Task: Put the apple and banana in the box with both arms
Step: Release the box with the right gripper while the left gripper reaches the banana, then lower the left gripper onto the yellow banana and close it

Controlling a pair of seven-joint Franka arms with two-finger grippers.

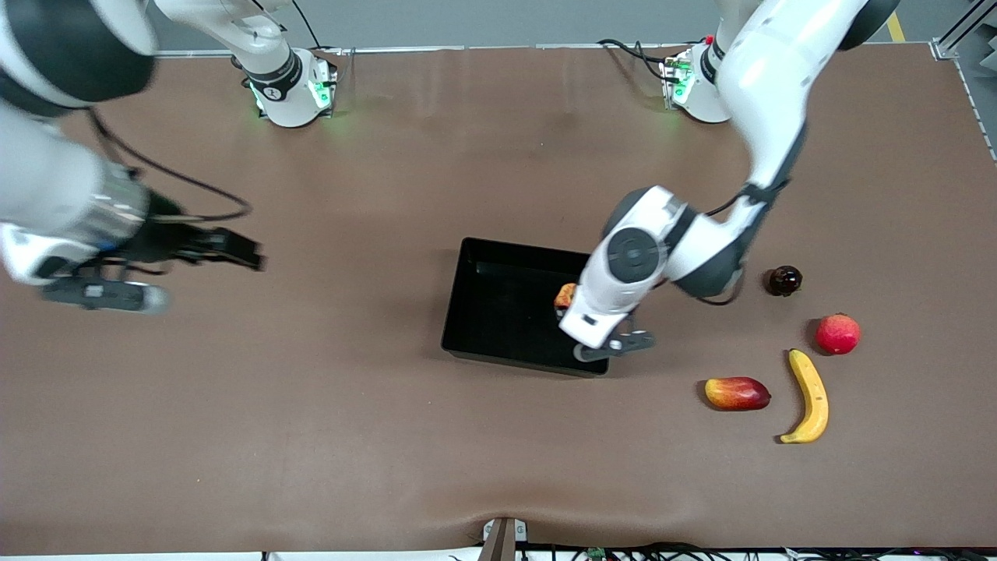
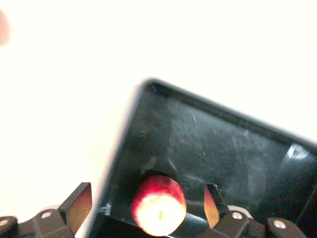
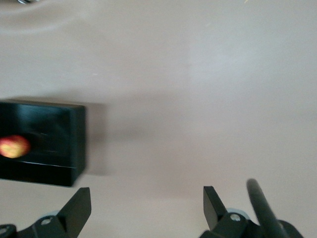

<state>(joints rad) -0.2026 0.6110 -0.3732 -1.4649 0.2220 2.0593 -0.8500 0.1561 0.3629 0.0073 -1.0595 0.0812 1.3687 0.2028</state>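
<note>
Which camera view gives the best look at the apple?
The left wrist view: the apple appears large, lying in the box. The front view shows only a sliver beside the left arm; the right wrist view shows it small.

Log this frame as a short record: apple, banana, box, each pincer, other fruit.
apple: in the box, between the open fingers of the left pincer, apart from both
banana: on the table, toward the left arm's end
box: mid-table, holds only the apple
left pincer: open, over the box
right pincer: open, over bare table, moving
other fruit: mango, red fruit, dark fruit near the banana
</note>
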